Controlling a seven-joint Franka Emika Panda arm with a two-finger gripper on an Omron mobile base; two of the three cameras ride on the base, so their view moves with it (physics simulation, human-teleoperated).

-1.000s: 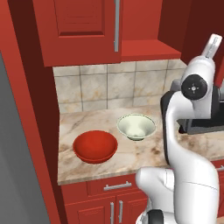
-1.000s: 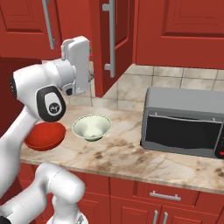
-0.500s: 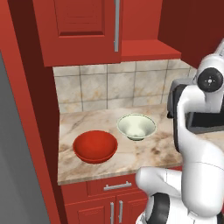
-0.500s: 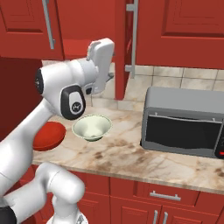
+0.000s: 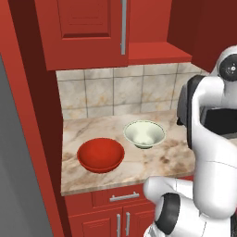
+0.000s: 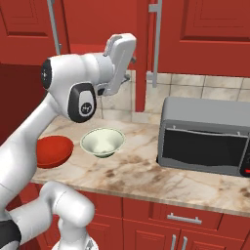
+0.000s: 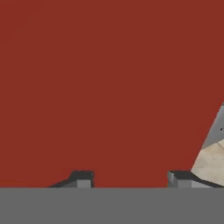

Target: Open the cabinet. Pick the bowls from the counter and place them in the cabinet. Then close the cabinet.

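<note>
My gripper [image 7: 130, 178] shows two dark fingertips standing apart with red cabinet [image 7: 109, 87] surface between and beyond them; I see nothing held, and I cannot tell whether they touch the wood. In the right base view my arm reaches up and forward, hand raised close by the cabinet's open door edge. Toward the counter's [image 5: 152, 162] front edge sits the red bowl [image 5: 101, 154], near the left end. The pale bowl [image 5: 144, 134] stands just beside it, further back. A grey microwave [image 6: 207, 136] sits rightward.
</note>
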